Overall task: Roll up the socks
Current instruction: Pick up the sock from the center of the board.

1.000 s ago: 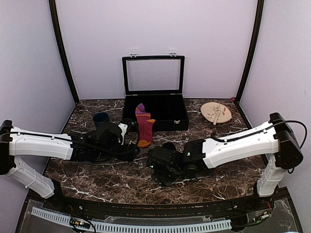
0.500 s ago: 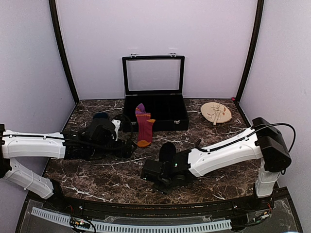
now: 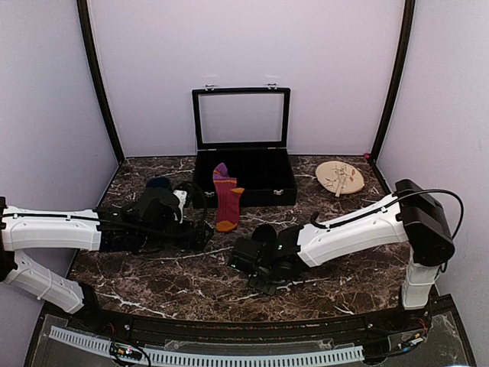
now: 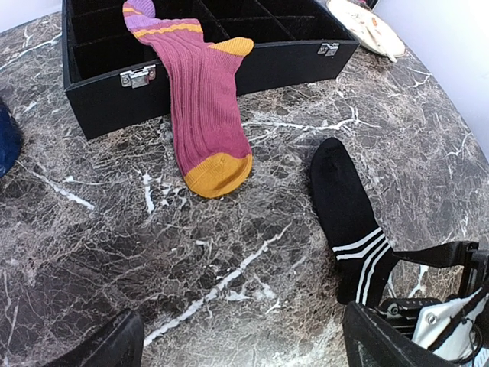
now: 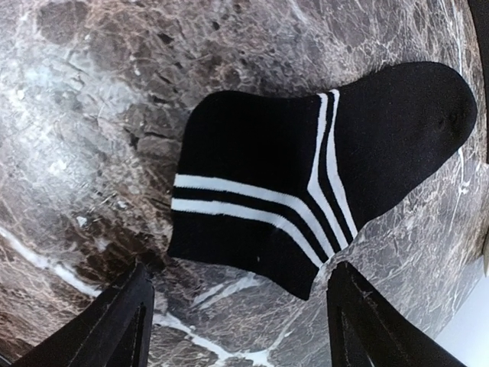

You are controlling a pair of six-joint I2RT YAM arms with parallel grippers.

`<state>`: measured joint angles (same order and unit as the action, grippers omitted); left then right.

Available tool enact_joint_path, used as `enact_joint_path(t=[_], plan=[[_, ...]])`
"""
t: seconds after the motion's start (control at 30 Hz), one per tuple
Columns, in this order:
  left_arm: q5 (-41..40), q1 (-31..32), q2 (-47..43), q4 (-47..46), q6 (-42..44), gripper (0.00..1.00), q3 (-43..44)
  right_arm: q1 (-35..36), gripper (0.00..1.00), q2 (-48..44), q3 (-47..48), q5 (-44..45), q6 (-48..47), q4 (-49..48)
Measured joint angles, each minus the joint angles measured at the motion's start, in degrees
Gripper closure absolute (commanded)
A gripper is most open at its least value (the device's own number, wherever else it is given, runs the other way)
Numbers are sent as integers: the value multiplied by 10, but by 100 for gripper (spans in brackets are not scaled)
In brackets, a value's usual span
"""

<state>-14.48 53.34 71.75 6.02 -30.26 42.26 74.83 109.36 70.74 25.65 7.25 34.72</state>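
Observation:
The maroon-red sock [image 3: 223,200] [image 4: 206,115] hangs over the front wall of the black box, with its orange toe on the marble. Flat on the table to its right lies the black sock with white stripes [image 4: 348,214] [image 5: 306,176] [image 3: 265,232]. My right gripper [image 5: 241,321] [image 3: 256,261] hovers open at the striped cuff end of that sock, one finger on each side of it, holding nothing. Left of both socks, my left gripper [image 4: 244,348] [image 3: 197,233] stands wide open over bare marble.
A black compartment box [image 3: 279,197] [image 4: 99,107] with its glass lid [image 3: 241,116] raised stands at the back centre. A dark blue cup [image 3: 158,183] [image 4: 6,138] sits back left, and a wooden plate [image 3: 340,177] [image 4: 367,27] back right.
My left gripper has opened wider and its arm has drawn slightly left. My right gripper has shifted over the black sock's cuff, its jaws narrowing a little.

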Motion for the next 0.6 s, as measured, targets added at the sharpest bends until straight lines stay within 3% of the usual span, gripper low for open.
enact_joint_path(t=[0.27, 0.6], plan=[[0, -5, -5, 1, 0, 9, 0, -15, 41, 0, -2, -36, -30, -4], [1, -9, -5, 0, 0, 10, 0, -22, 43, 1, -2, -51, -60, -12]])
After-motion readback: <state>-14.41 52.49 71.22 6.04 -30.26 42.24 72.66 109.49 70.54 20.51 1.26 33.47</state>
